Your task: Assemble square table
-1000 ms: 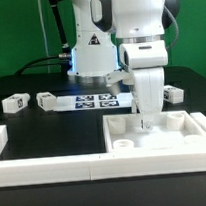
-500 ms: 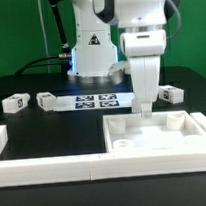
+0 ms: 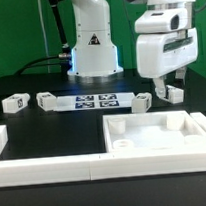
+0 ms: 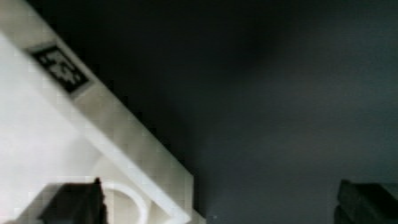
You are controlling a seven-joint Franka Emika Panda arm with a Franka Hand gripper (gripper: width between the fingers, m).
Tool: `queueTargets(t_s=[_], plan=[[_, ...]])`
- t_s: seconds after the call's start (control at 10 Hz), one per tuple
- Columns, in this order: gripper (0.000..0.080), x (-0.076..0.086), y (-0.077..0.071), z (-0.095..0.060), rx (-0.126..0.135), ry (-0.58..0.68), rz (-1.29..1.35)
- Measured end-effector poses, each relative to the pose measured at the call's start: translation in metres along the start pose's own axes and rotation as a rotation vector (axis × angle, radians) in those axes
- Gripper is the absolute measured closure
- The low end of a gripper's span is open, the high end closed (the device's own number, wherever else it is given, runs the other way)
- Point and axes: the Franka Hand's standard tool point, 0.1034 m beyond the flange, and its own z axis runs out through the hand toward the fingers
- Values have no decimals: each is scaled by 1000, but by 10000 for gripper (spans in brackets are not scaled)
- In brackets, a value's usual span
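The gripper (image 3: 169,89) hangs with its jaws spread wide and nothing between them, raised above the black table (image 3: 53,130) at the exterior view's right, just past the far edge of the square table top (image 3: 160,147). In the wrist view the two dark fingers (image 4: 71,203) stand far apart and part of the square top's white rim and bare dark surface show between them.

The square table top lies flat at the front of the exterior view's right, rim upward, with the sockets in its corners showing. In the wrist view its raised rim runs on a slant and carries a black-and-white tag (image 4: 63,68).

One leg block (image 3: 141,101) sits just behind the top's far edge, close beside the gripper. Two more leg blocks (image 3: 16,101) lie well apart from the top at the exterior view's left, near each other. The marker board (image 3: 96,100) lies flat between those and the gripper, in front of the arm's base (image 3: 92,52). A long white border rail (image 3: 46,168) runs along the front.
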Motion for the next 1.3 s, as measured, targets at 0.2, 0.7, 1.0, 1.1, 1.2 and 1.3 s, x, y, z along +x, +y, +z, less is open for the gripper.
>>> queueTargets(t_s=[0.2, 0.7, 1.0, 1.1, 1.2, 1.3], plan=[[150, 0, -1, 0, 4, 2, 95], [150, 25, -81, 3, 23, -9, 449], [150, 26, -82, 3, 30, -29, 413], [150, 21, -83, 4, 37, -88, 410], [150, 15, -86, 8, 47, -156, 402], [150, -5, -93, 10, 67, -288, 386]])
